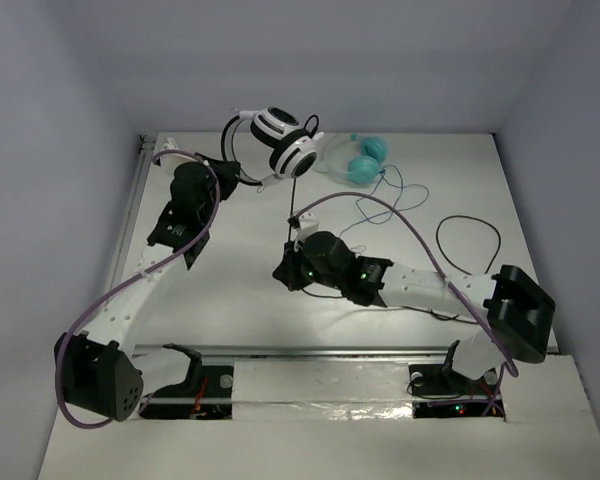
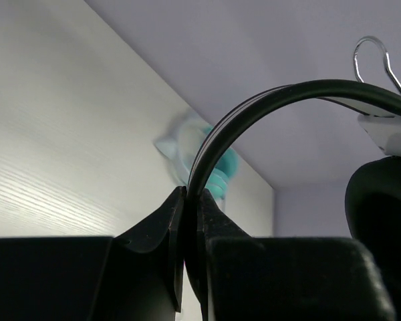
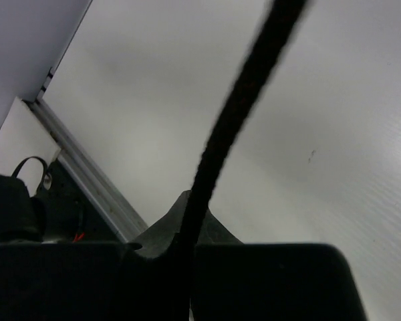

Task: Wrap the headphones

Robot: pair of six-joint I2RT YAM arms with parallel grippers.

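Observation:
The white-and-black headphones [image 1: 285, 140] hang above the far middle of the table. My left gripper [image 1: 238, 172] is shut on their black headband [image 2: 267, 100], which arches up out of the jaws [image 2: 192, 197] toward a black ear pad [image 2: 381, 214]. A thin black cable [image 1: 296, 195] drops from the earcups to my right gripper [image 1: 293, 228], which is shut on it. In the right wrist view the cable [image 3: 234, 114] rises taut from between the closed fingers [image 3: 187, 221]. More of the cable lies in a loop [image 1: 470, 240] on the table at the right.
Smaller teal headphones [image 1: 365, 160] lie at the far side just right of the held pair, their blue cord [image 1: 390, 195] trailing toward the middle. They show blurred behind the headband [image 2: 220, 167]. White walls close the table at the back and sides.

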